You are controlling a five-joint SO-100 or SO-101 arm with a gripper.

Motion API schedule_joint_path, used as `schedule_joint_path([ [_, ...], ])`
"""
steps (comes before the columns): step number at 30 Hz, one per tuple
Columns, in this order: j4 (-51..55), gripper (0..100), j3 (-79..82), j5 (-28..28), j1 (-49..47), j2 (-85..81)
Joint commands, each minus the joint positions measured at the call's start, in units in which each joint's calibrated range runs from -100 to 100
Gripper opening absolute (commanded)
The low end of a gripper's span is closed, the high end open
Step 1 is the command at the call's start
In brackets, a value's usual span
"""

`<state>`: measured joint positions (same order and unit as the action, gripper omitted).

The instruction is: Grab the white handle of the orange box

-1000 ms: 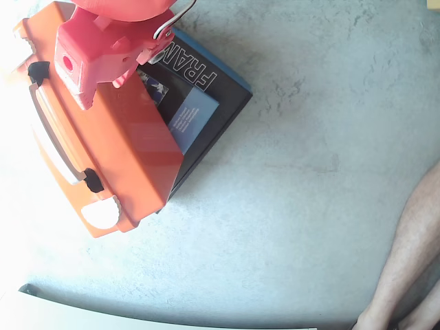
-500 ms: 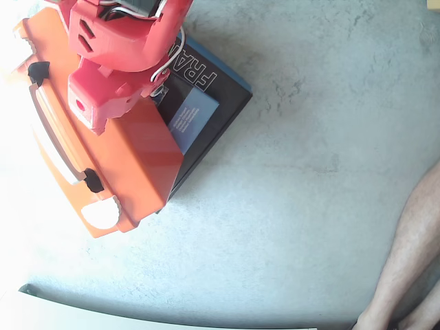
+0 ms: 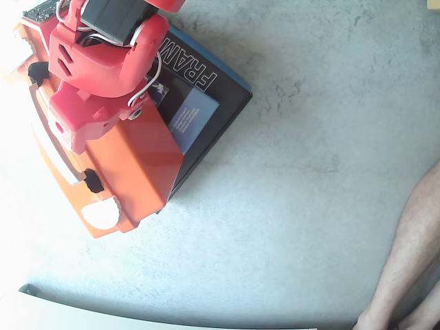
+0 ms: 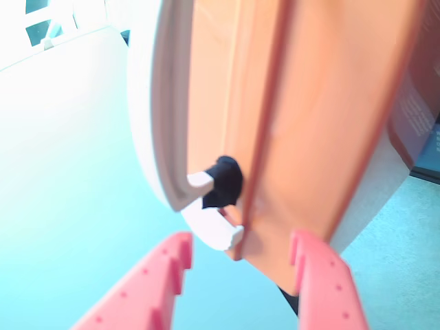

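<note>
The orange box [image 3: 137,161] lies at the left of the fixed view, partly on a black case [image 3: 220,103]. Its white handle [image 3: 60,163] runs along the box's left edge between two black pivots [image 3: 93,181]. My red gripper [image 3: 72,136] hangs over that edge, its fingertips hidden below the arm. In the wrist view the gripper [image 4: 240,242] is open, with one red finger [image 4: 155,278] left of the box and the other [image 4: 320,278] below its orange face [image 4: 323,103]. The curved white handle [image 4: 155,137] and one black pivot [image 4: 223,180] lie just ahead of the fingers. Nothing is held.
The black case has white "FRAM" lettering and a blue label [image 3: 196,117]. The grey floor [image 3: 309,206] spreads to the right. A person's bare leg [image 3: 409,261] stands at the lower right. The left side is washed out by glare. A pale edge [image 3: 103,313] runs along the bottom.
</note>
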<state>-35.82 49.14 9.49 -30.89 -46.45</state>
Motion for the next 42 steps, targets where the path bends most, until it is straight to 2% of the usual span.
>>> schedule_joint_path([
  [1, -0.47, 17, -0.36, -0.06, -1.39, 4.57],
  [8, -5.72, 17, -7.28, -0.21, -7.12, 14.77],
  [19, -5.80, 17, -11.17, -1.00, -8.52, 17.73],
  [42, -1.82, 16, -14.19, 0.94, -1.08, 17.64],
])
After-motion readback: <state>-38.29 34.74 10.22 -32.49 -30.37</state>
